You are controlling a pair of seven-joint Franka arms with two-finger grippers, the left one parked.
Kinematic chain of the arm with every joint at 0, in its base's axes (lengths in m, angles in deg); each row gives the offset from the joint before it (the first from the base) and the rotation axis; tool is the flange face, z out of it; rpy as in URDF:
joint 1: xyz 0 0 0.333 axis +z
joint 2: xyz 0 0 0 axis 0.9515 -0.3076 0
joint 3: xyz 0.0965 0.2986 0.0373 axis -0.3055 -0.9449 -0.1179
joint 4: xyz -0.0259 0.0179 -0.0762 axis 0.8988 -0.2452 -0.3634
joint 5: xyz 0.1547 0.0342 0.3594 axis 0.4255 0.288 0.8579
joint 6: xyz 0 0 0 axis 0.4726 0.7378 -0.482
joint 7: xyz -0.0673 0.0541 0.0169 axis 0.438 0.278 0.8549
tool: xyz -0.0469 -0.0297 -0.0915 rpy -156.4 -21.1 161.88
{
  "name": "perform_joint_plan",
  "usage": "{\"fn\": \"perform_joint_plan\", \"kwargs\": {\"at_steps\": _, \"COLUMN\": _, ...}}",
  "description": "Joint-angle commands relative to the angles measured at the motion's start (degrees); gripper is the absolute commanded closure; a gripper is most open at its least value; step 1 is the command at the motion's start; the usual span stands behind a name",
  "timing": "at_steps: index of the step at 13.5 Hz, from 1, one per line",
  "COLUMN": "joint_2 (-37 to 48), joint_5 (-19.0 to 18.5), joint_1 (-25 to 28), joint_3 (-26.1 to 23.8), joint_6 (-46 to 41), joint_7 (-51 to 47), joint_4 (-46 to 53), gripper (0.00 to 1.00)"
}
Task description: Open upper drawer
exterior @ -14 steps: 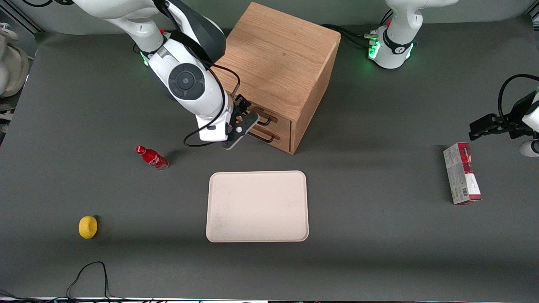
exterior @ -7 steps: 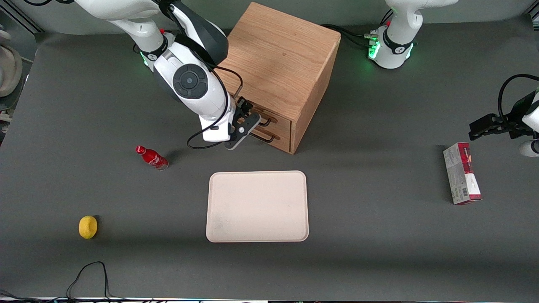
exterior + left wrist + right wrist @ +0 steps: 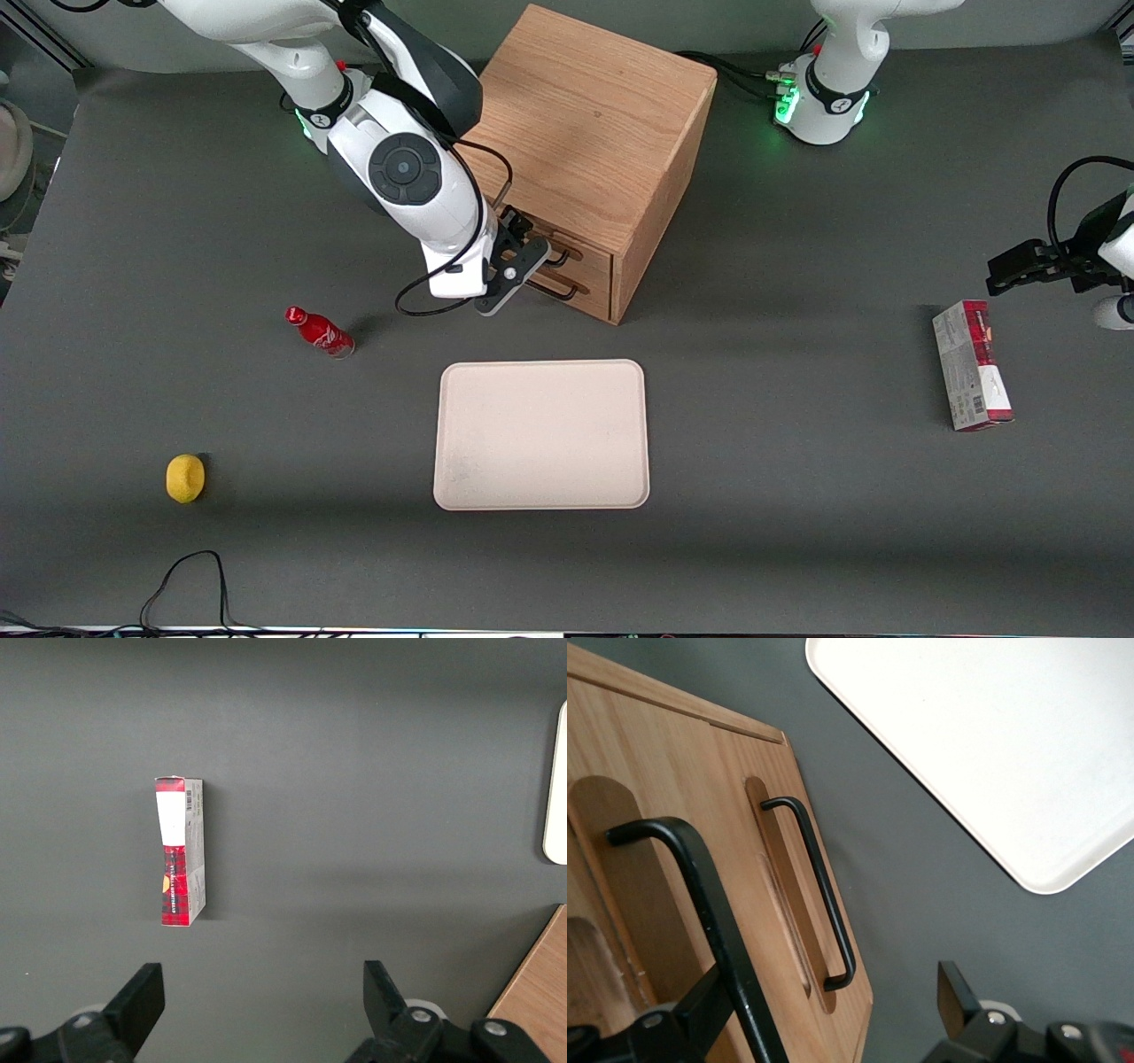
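Observation:
The oak cabinet point(image 3: 585, 115) stands at the back of the table, its two drawers facing the front camera at an angle. The upper drawer point(image 3: 586, 254) is shut; its black bar handle point(image 3: 560, 256) also shows close up in the right wrist view point(image 3: 700, 895). The lower drawer's handle point(image 3: 819, 895) lies farther from the wrist camera, near the cabinet's bottom edge. My right gripper point(image 3: 524, 257) is open at the drawer fronts. In the wrist view the gripper point(image 3: 833, 992) has the upper handle inside its gap, close to one finger point(image 3: 713, 997).
A cream tray point(image 3: 540, 434) lies nearer the front camera than the cabinet and shows in the wrist view point(image 3: 992, 735). A red bottle point(image 3: 319, 330) and a yellow lemon point(image 3: 185, 478) lie toward the working arm's end. A red-and-white box point(image 3: 970, 377) lies toward the parked arm's end.
My right gripper has moved a little closer to the drawer fronts, toward the upper handle. The drawers and the other objects have not moved.

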Motion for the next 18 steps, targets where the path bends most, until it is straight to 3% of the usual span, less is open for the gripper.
{"fn": "perform_joint_plan", "kwargs": {"at_steps": 1, "joint_2": -1.5, "joint_5": -2.4, "joint_1": -0.8, "joint_3": -0.2, "joint_6": 0.9, "joint_7": 1.8, "joint_4": 0.2, "gripper": 0.00}}
{"fn": "perform_joint_plan", "kwargs": {"at_steps": 18, "joint_2": -9.1, "joint_5": -4.2, "joint_1": -1.2, "joint_3": 9.9, "joint_6": -3.4, "joint_7": 15.0, "joint_4": 16.9, "gripper": 0.00}}
